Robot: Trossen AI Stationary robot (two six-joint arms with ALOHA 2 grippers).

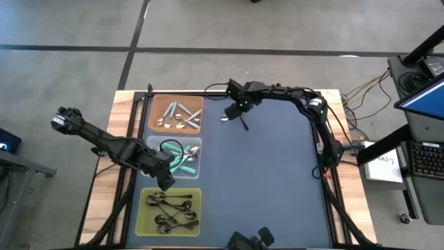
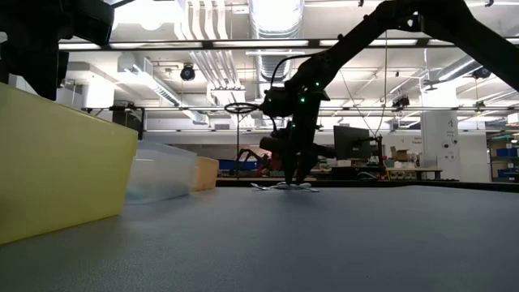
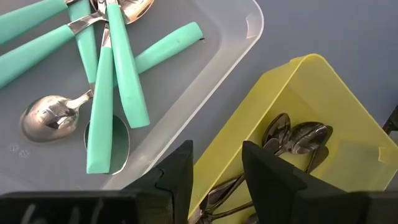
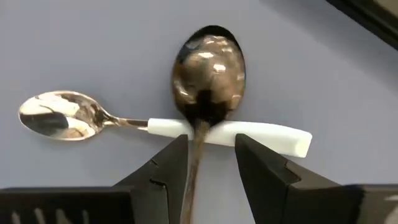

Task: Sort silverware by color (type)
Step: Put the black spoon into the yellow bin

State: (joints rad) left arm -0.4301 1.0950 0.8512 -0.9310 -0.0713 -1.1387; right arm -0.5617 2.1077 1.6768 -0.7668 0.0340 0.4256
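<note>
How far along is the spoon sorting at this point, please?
Nearly done: the orange tray, clear tray and yellow tray each hold spoons. The right gripper straddles a dark spoon lying across a white-handled spoon; both remain. The left gripper is open above the trays.

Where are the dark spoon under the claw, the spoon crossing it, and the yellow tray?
dark spoon (image 4: 208, 71), right wrist view, its bowl.
white-handled spoon (image 4: 56, 116), right wrist view, its bowl.
yellow tray (image 3: 348, 134), left wrist view, its wall.

You're looking at a grey concrete floor (image 1: 208, 28) crossed by dark seam lines around the wooden-edged table (image 1: 354, 208) with its dark blue mat (image 1: 270, 173). To one side sits a desk with a keyboard (image 1: 424, 158). Across the table, you see an open workshop hall: white ceiling ducts (image 2: 272, 20), pipes, and distant monitors (image 2: 350, 139).
</note>
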